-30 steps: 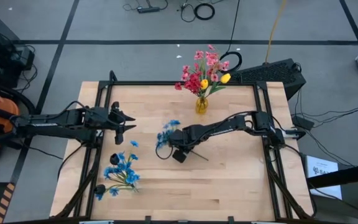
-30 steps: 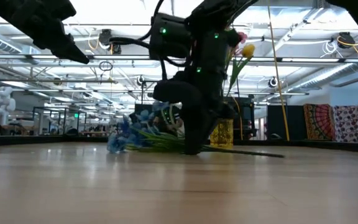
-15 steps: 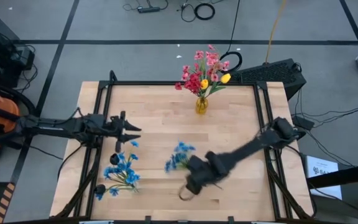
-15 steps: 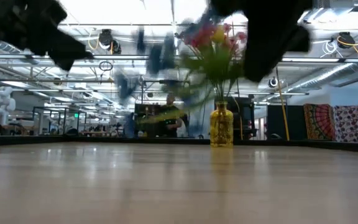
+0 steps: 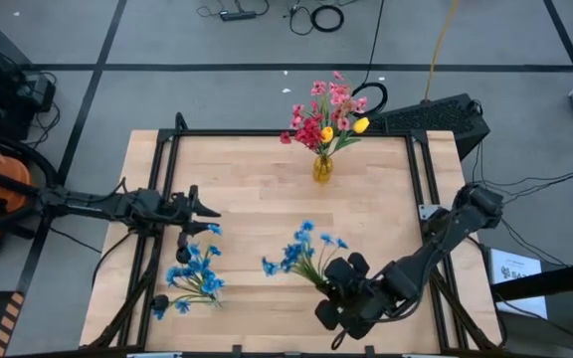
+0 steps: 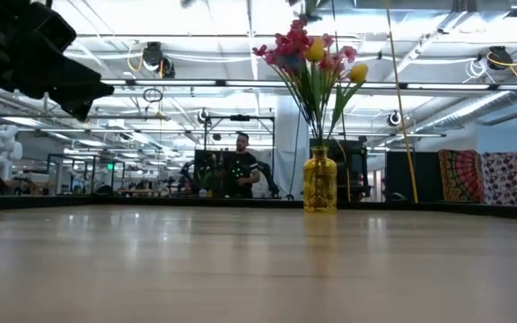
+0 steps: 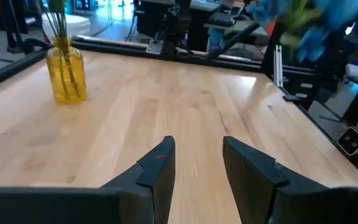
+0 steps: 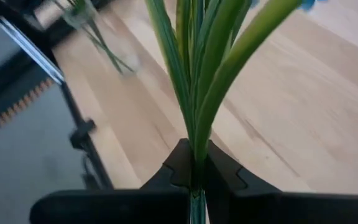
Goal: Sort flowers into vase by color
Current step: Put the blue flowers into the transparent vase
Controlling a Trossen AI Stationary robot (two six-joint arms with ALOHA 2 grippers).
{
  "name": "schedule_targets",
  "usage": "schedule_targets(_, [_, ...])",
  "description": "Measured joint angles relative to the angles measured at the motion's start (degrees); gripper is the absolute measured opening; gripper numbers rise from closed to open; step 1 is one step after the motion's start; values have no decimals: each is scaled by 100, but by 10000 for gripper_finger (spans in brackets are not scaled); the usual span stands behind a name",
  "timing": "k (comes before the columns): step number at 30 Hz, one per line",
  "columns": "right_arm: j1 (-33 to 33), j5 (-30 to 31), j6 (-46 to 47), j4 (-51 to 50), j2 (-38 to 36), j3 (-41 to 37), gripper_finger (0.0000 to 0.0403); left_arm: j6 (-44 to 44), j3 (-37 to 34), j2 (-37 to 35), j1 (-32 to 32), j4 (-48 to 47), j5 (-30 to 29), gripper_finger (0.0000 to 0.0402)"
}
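A yellow vase (image 5: 322,167) at the table's far middle holds pink and red flowers (image 5: 321,114) and a yellow bud (image 5: 361,125); it also shows in the low view (image 6: 319,184). A bunch of blue flowers (image 5: 193,274) sits near the left front; what it rests in I cannot tell. My right gripper (image 5: 331,285) is above the near right of the table, shut on a blue sprig (image 5: 303,249). My left gripper (image 5: 205,209) stands open at the table's left, nothing between its fingers (image 7: 194,165). My right gripper pinches the blue sprig's green stems (image 8: 197,134) between its two fingers, several stems together. The stems run on past the fingertips (image 8: 180,163), along the fingers, toward the table's far left. The sprig is lifted clear of the table, its blooms (image 5: 296,254) out ahead of the gripper.
A black frame rails in the wooden table (image 5: 267,199) on the left and right. Bare wood lies between the yellow vase and the two blue bunches. A person (image 6: 240,170) is far off in the room behind the table.
My right gripper has swung from the middle of the table toward the near right, rising and turning, and has carried the blue sprig off the wood, clear of the table. My left gripper has sunk a little and tipped closer to level.
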Motion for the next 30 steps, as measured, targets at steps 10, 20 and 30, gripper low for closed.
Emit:
schedule_targets(10, [-158, 131, -672, 463, -91, 4, 8, 637, -7, -1136, 11, -298, -272, 131])
schedule_targets(20, [-379, 242, -1754, 1709, -91, 5, 8, 459, -600, -1135, 9, 707, 206, 87])
schedule_targets(30, [-386, 710, -4042, 4119, -60, 9, 8, 80, -603, -1108, -26, 592, 70, 38])
